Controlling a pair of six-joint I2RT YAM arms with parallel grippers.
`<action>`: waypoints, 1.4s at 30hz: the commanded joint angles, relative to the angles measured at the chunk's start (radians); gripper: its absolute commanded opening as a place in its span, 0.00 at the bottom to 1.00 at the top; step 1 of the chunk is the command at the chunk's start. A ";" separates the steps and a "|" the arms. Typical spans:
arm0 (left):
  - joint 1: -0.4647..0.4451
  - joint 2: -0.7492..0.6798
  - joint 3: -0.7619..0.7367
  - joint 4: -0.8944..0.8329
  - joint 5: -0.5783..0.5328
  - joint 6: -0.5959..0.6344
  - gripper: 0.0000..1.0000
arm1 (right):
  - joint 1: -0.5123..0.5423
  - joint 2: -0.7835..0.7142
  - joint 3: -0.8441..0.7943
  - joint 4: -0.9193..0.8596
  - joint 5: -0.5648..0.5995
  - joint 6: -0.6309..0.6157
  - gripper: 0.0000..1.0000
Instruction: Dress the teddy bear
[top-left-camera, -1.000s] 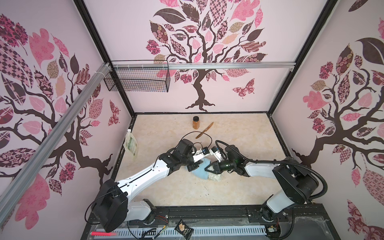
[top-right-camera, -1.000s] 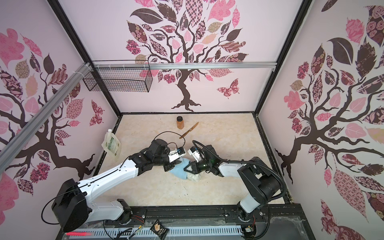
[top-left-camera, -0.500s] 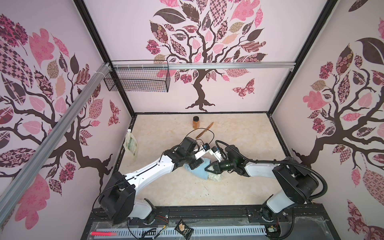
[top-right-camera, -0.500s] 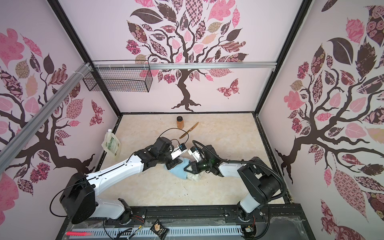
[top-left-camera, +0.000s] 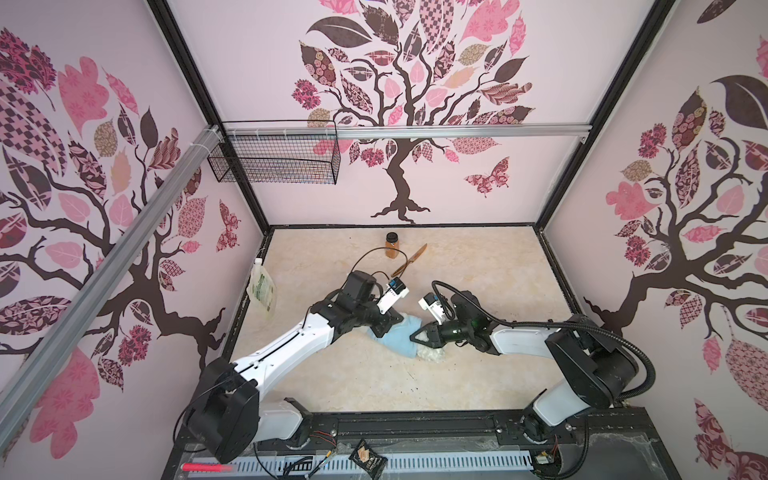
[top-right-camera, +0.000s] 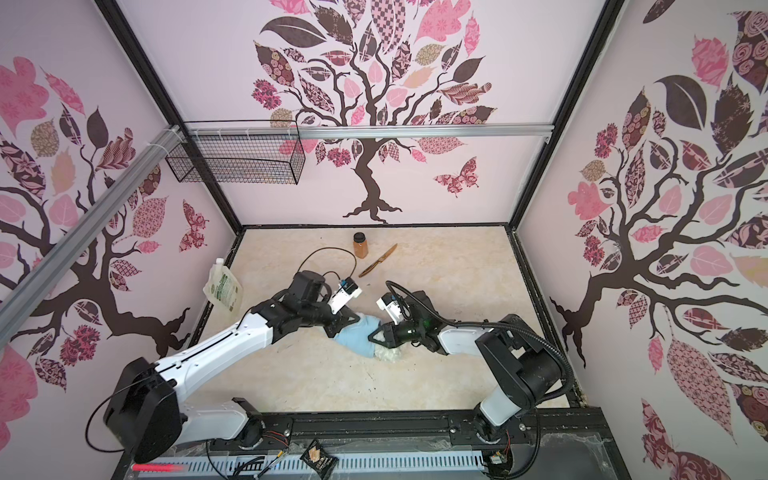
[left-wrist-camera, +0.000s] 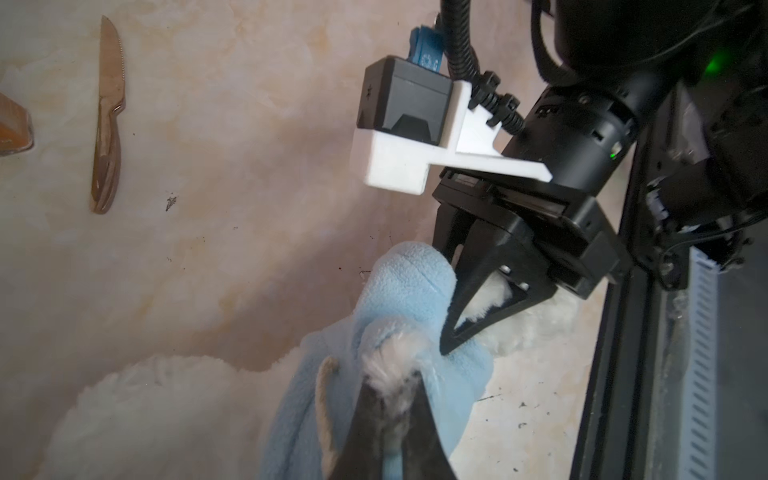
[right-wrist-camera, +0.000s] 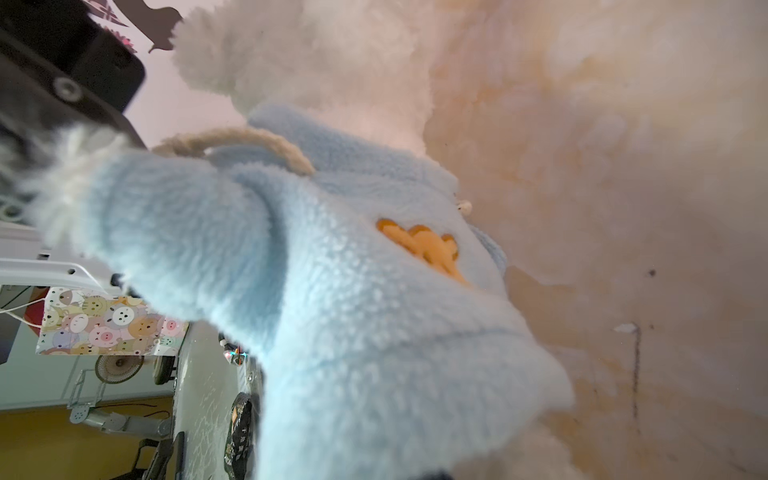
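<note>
White fur is pinched by the left gripper (left-wrist-camera: 392, 386), whose jaws are pressed together on the paw (right-wrist-camera: 62, 174) that pokes out of the cuff of a sleeve (right-wrist-camera: 178, 220). Just beside it, the right gripper (left-wrist-camera: 446, 347) is seen with its jaws drawn nearly together on the fleece of the light blue shirt (right-wrist-camera: 353, 311). Whether fur is caught there as well cannot be told.

The shirt is worn over the trunk of the teddy bear (right-wrist-camera: 316, 62), with the tan bear-face print (right-wrist-camera: 424, 249) turned outward. One arm is therefore judged to be fully threaded. A second rounded blue fold (left-wrist-camera: 409, 270) is shown beside the right gripper, but it cannot be said whether the other arm has been passed through it.

In both top views the teddy bear is found lying near the middle of the table (top-left-camera: 478, 270), between the two grippers, with bare white plush (top-left-camera: 432, 354) exposed beyond the hem. The dressing is judged to be mostly done. The other sleeve is to be checked, the hem drawn down and the fabric smoothed. A wooden knife (left-wrist-camera: 109, 116) and a jar (top-left-camera: 392, 245) are seen well apart from the bear, towards the back wall.
</note>
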 joint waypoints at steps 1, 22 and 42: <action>0.063 -0.122 -0.080 0.317 0.175 -0.267 0.00 | -0.041 0.004 -0.054 -0.059 0.095 0.035 0.02; 0.127 -0.270 -0.231 0.163 0.023 -0.255 0.04 | -0.043 -0.053 -0.068 -0.017 0.084 0.014 0.06; -0.143 -0.090 0.057 -0.043 -0.240 0.259 0.54 | 0.024 -0.017 -0.031 -0.012 0.013 -0.026 0.05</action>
